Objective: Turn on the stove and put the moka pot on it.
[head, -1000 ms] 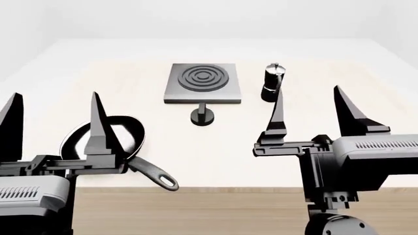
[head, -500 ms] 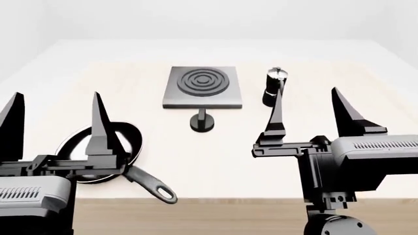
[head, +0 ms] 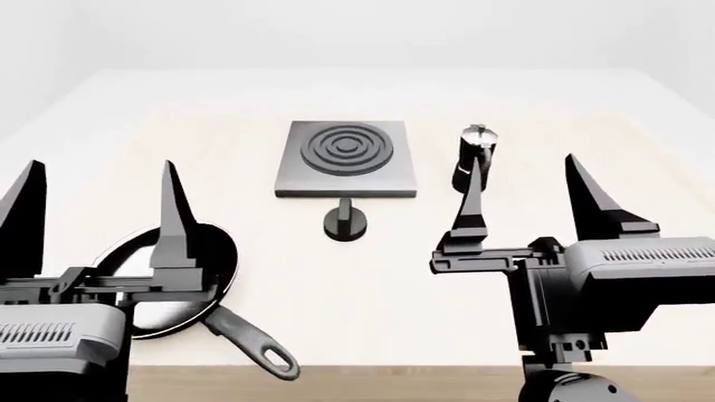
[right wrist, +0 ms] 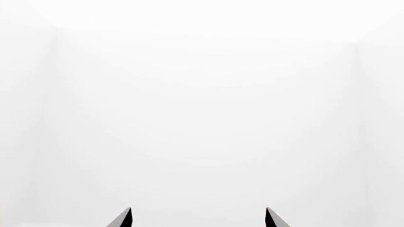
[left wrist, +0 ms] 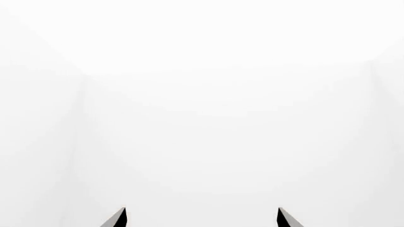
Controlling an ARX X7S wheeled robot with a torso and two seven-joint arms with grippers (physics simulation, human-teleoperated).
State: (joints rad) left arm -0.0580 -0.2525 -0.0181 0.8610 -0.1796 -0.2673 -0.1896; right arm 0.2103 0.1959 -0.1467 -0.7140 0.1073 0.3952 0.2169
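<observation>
In the head view the stove [head: 347, 159], a dark-grey square plate with a ringed burner, lies at the table's middle back. Its small black round knob [head: 345, 223] stands just in front of it. The moka pot [head: 473, 156], black with a silver lid, stands upright to the stove's right. My left gripper [head: 100, 172] is open and empty, held up over the frying pan. My right gripper [head: 523, 172] is open and empty, in front of the moka pot and apart from it. Both wrist views show only open fingertips [left wrist: 117, 218] [right wrist: 123, 218] against white wall.
A black frying pan [head: 167, 280] with its handle [head: 251, 347] pointing toward the front edge lies at the front left, partly hidden by my left gripper. The light wooden table [head: 380, 285] ends at a front edge near the bottom.
The head view has shifted: the stove, knob, moka pot and pan all sit lower in the frame than before. Both grippers stay open in the same pose.
</observation>
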